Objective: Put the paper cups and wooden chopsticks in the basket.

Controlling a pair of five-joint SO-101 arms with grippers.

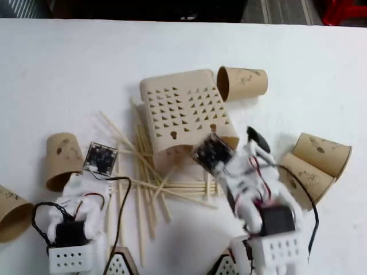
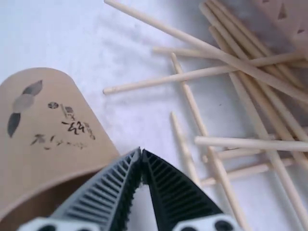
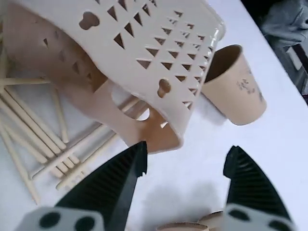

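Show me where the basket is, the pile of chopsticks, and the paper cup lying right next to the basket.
basket (image 1: 183, 112), high view, on its perforated wall.
chopsticks (image 2: 260, 72), left wrist view, where several sticks cross.
paper cup (image 1: 246, 83), high view, on its printed side.

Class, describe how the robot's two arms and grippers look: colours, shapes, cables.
The left arm and right arm have white shells, black motor blocks, red and black cables and white perforated bases. The left gripper and right gripper have black, ribbed, pointed fingers.
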